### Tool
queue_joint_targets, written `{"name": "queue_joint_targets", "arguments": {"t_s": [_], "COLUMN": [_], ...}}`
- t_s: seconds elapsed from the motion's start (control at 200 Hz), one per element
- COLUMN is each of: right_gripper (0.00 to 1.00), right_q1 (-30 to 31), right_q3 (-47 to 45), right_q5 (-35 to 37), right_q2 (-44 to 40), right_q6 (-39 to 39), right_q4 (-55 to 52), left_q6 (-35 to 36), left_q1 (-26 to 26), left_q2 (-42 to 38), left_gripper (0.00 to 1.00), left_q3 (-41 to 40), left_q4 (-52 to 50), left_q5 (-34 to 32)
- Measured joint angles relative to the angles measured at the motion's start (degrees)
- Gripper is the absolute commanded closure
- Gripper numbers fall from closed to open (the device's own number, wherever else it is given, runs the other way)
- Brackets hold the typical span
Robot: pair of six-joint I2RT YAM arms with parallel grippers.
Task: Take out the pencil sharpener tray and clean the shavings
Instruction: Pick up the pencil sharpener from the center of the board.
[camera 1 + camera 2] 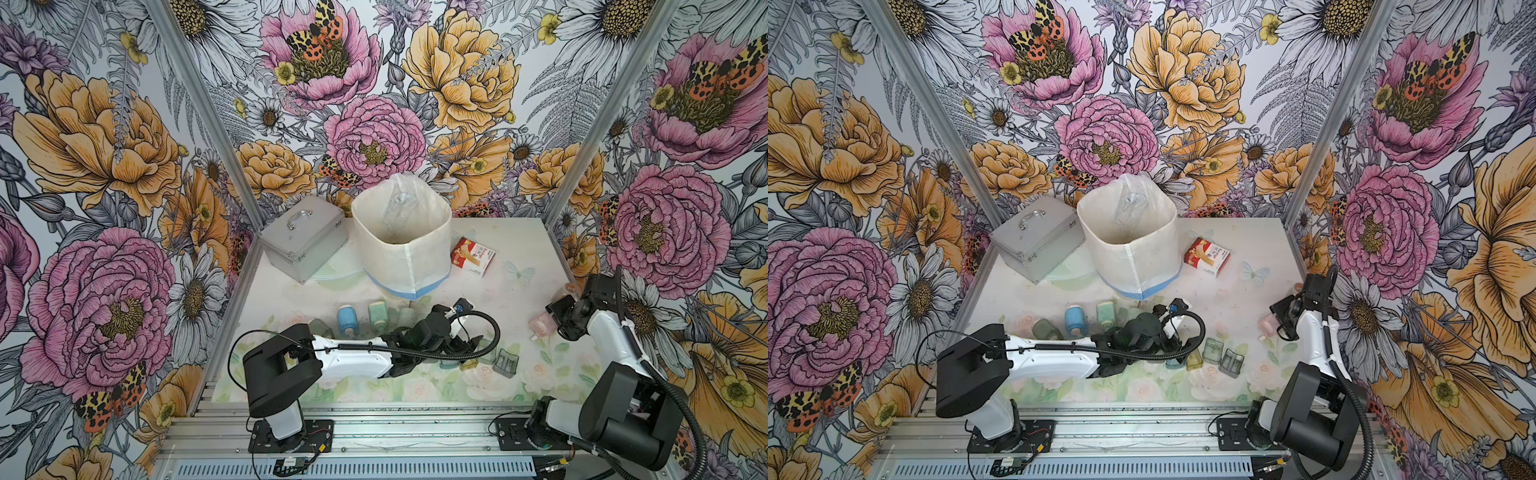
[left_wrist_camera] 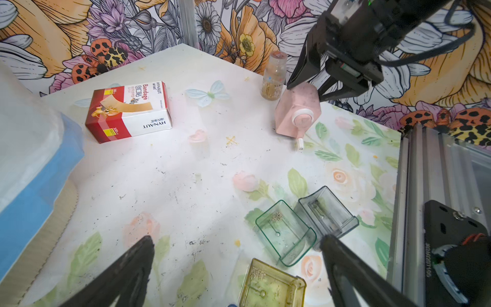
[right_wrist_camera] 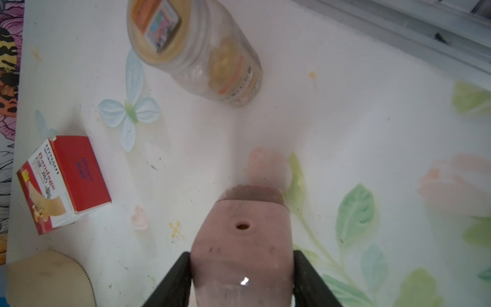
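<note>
At the right edge of the table (image 1: 519, 249), the right gripper (image 3: 240, 265) clamped the pink sharpener (image 3: 243, 218). The left gripper (image 2: 237, 243) hung wide open near the green tray (image 2: 285, 234).

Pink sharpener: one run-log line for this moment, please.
right fingers: shut on pink sharpener | left fingers: open, near green tray | shavings: flecks in green tray

Left arm (image 1: 353, 353) stretched low, left end effector (image 2: 237, 239) spread wide, right arm (image 1: 611, 336) bent forward, right end effector (image 3: 241, 253) gripping
</note>
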Motion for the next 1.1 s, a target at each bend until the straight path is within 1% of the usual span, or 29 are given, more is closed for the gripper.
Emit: {"name": "queue_joint_targets", "arguments": {"t_s": [0.155, 0.38, 0.545, 0.786, 0.866, 0.946, 1.041, 1.101], "right_gripper": [0.59, 0.59, 0.59, 0.59, 0.59, 0.59, 0.59, 0.59], "right_q1": [1.88, 3.87, 6.43, 11.58, 13.18, 14.56, 16.0, 16.81], "right_q3": [0.0, 0.0, 0.04, 1.2, 2.03, 2.91, 3.65, 3.91], "right_q5": [-0.5, -1.16, -2.19, -2.43, -2.43, -2.45, -2.43, -2.43], "right_q2": [-2.16, -2.23, -2.23, -1.11, -0.63, -0.17, 0.22, 0.35], "right_q6": [0.83, 2.12, 3.82, 7.21, 8.35, 9.22, 10.38, 10.99], "right_q4": [-1.03, -2.1, -2.19, -2.49, -2.51, -2.49, -2.47, -2.49], "left_q6": [0.17, 0.2, 0.9, 2.6, 4.33, 6.14, 7.91, 9.51], "left_q1": [0.02, 0.02, 0.02, 0.0, -0.28, -0.76, -1.38, -1.92], "left_q2": [1.86, 3.54, 7.32, 13.51, 15.1, 17.4, 21.42, 23.76], "left_gripper": [0.01, 0.02, 0.01, 0.01, 0.01, 0.01, 0.01, 0.01], "left_q3": [1.88, 4.04, 4.96, 7.17, 6.99, 5.14, 2.8, 2.64], "left_q4": [0.02, 0.59, 4.5, 7.37, 11.96, 22.08, 32.87, 35.89], "left_q5": [1.79, 2.56, 3.41, 4.74, 4.66, 4.17, 2.1, 0.11]}}
